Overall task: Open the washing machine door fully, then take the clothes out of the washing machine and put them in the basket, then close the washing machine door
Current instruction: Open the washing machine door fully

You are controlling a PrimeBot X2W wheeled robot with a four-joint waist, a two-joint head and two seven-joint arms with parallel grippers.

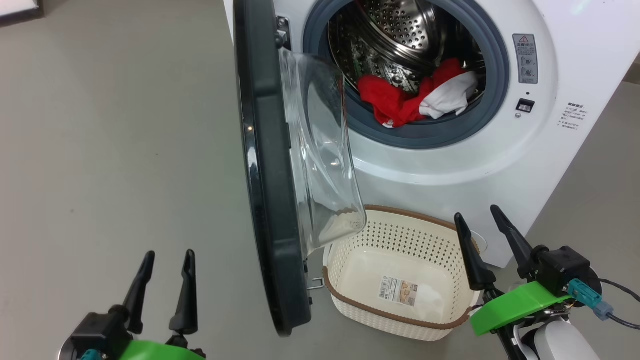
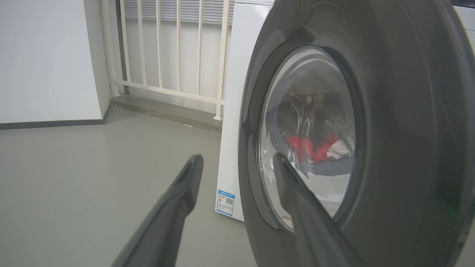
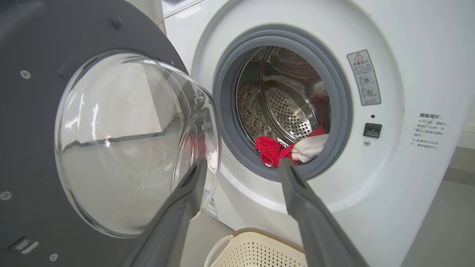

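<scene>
Washing machine door (image 1: 272, 200), head view: open, edge-on at centre, glass bowl (image 1: 320, 150) bulging right.
Clothes (image 1: 410, 97), head view: red-and-white heap at mouth of drum (image 1: 400, 30), upper centre-right.
Basket (image 1: 400, 240), head view: on floor (image 1: 125, 150), lower centre, below drum.
Left gripper (image 1: 170, 252), head view: lower left, fingers (image 1: 186, 285) wide apart, gripping nothing.
Right gripper (image 1: 475, 211), head view: lower right, fingers wide apart, gripping nothing, beside Basket's right rim.
Washing machine door, left wrist view: dark outer face at right, Clothes visible through window (image 2: 308, 111).
Clothes, right wrist view: centre, at drum's lower lip; Washing machine door at left.
</scene>
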